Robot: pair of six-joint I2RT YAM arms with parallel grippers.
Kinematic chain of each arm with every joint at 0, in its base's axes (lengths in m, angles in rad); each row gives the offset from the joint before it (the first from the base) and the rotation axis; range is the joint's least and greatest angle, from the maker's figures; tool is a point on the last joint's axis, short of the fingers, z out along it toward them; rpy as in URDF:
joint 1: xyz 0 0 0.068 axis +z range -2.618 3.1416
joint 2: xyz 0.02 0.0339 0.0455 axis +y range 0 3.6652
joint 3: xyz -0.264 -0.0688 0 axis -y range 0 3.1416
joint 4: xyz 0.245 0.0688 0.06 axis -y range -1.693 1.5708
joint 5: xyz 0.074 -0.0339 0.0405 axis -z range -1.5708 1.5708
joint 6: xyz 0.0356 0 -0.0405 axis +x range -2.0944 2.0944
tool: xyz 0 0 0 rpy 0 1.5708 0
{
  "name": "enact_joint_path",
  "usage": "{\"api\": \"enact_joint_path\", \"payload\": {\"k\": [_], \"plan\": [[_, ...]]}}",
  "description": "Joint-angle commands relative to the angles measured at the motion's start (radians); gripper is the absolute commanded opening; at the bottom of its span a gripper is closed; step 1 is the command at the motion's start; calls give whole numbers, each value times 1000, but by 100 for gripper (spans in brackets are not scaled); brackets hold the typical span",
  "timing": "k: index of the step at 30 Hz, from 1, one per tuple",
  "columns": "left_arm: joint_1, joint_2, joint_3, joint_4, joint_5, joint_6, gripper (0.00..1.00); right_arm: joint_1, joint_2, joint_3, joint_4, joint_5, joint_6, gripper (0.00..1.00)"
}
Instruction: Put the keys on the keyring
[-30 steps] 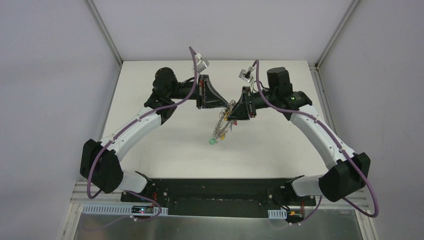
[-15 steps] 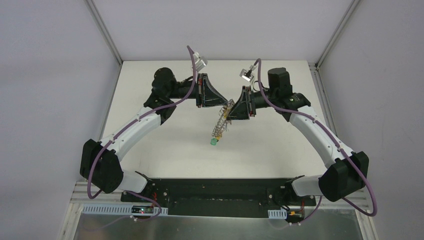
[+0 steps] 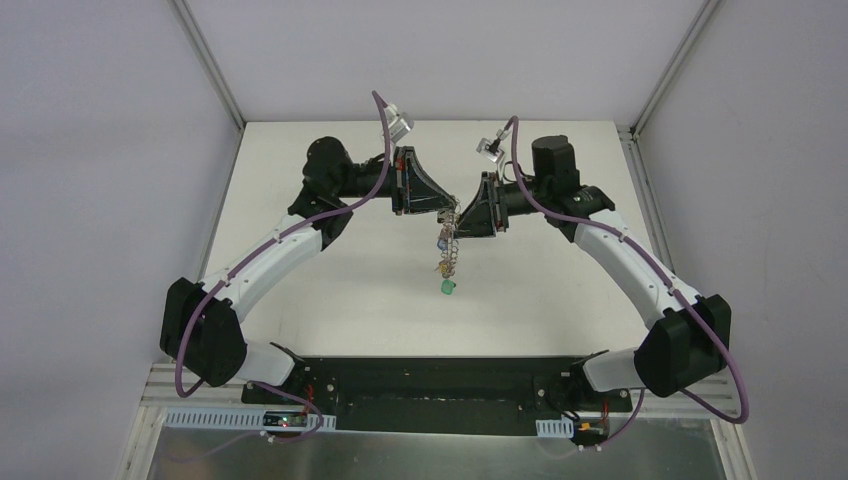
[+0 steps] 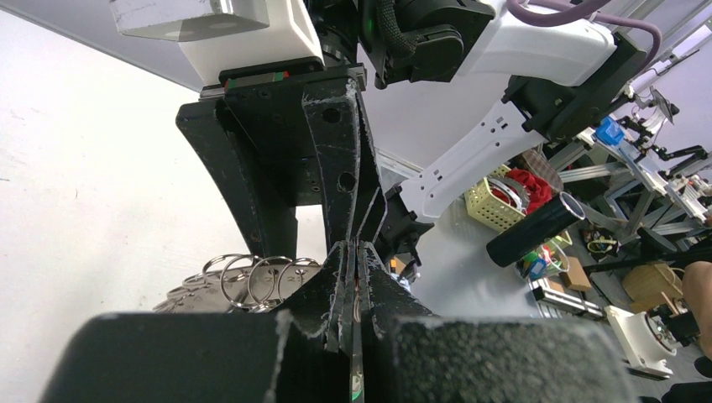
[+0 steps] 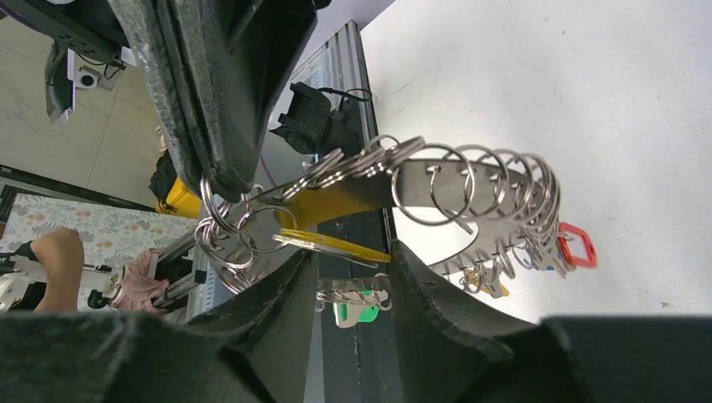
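The keyring [image 3: 449, 250] hangs on edge above the table, between my two grippers, with a green key [image 3: 449, 287] at its lowest point. My left gripper [image 3: 446, 209] is shut on the ring's top edge; in the left wrist view its fingertips [image 4: 356, 252] pinch the thin metal, with wire loops [image 4: 252, 277] to their left. My right gripper [image 3: 463, 217] meets it from the right. In the right wrist view the grey band [image 5: 470, 180] carries several loops, a red key [image 5: 578, 248] and the green key [image 5: 359, 312]. A yellow key [image 5: 344, 245] spans my right gripper's [image 5: 353, 260] narrow gap.
The white table [image 3: 330, 290] lies under both arms, with grey walls on three sides. The two grippers' fingers nearly touch each other: the right gripper's fingers [image 4: 336, 151] fill the left wrist view, and the left gripper's fingers [image 5: 210, 109] fill the top left of the right wrist view.
The keyring has swung from slanting down to the left to hanging almost straight down. The green key has moved right. Both grippers have stayed nearly in place.
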Motion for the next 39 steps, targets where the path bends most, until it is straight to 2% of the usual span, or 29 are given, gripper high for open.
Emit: {"api": "enact_joint_path", "payload": {"k": [1, 22, 27, 32, 39], "plan": [[12, -9, 3, 97, -17, -26, 0, 5, -4, 0, 53, -45, 22, 37], [36, -13, -11, 83, 2, -7, 0, -61, -69, -32, 55, -47, 23, 1], [35, -17, -16, 66, 9, 11, 0, -62, -68, -27, 45, -46, 17, 0], [36, -27, -9, -2, 20, 80, 0, -73, -84, -18, -34, -13, -67, 0], [35, -42, 43, -294, 9, 313, 0, -74, -104, 12, -164, 34, -184, 0]]}}
